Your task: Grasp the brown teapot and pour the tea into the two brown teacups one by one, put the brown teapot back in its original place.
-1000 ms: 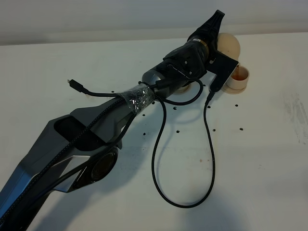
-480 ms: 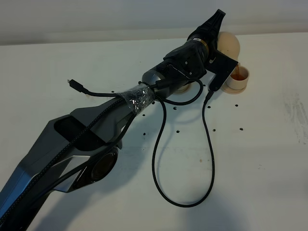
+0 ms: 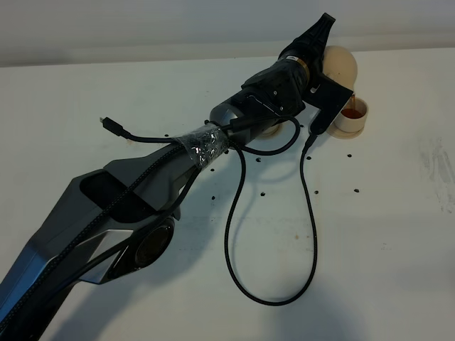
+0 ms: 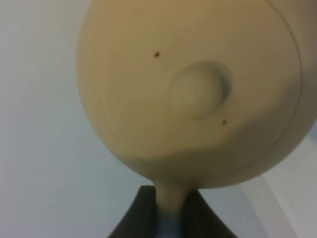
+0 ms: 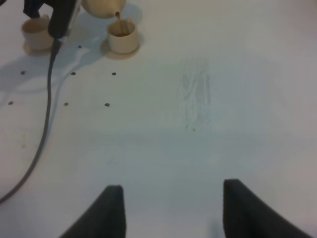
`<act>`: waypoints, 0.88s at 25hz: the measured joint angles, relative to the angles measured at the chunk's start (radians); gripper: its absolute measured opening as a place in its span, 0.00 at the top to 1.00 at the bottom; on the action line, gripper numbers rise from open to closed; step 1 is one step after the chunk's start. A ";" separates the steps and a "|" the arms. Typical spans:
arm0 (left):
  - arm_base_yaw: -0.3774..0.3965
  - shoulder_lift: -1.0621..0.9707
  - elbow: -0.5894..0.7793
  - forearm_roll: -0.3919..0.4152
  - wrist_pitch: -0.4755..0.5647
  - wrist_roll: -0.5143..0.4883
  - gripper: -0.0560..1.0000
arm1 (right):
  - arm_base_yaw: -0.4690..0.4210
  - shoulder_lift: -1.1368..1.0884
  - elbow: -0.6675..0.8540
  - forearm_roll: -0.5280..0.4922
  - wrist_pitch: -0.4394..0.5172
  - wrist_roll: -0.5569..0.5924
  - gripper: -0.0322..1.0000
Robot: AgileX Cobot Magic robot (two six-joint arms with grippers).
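Tea [image 5: 118, 17] runs in a thin reddish-brown thread from the brown teapot [image 3: 340, 65]. The pot hangs tilted at the upper right of the exterior view, directly over a teacup [image 3: 353, 112] that already shows dark liquid inside. So the step in hand is the pour into this cup. The second teacup [image 5: 37, 32] stands near it and is mostly hidden behind the left arm [image 3: 213, 145] in the exterior view (whether it holds tea I cannot tell, so this may be the first fill or the second). The left gripper [image 4: 169, 215] is clamped tight on the pot's straight handle [image 4: 170, 193]. The right gripper [image 5: 172, 191] hovers well apart over bare table, jaws spread, holding nothing.

Next move, as I judge it: roll the pot back level as the cup nears full, slowly enough that the last drip lands inside. Then carry it to the other cup or back to its place.

The pot is squat, round, smooth matte beige ceramic, with a rounded lid knob [image 4: 198, 91] and a couple of dark specks. The cups are small plain cylinders of the same finish, each on a round tan saucer [image 5: 110, 52]. The table [image 3: 398, 234] is white and flat, dotted with small dark marks, and a black cable [image 3: 234, 249] loops across it.
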 joint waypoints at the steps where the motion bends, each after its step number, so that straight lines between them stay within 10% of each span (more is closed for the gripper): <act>1: 0.000 0.000 0.000 0.000 0.000 0.000 0.87 | 0.000 0.000 0.000 0.000 0.000 0.000 0.55; 22: 0.000 0.000 0.000 0.025 -0.015 0.000 0.87 | 0.000 0.000 0.000 0.000 0.000 0.000 0.55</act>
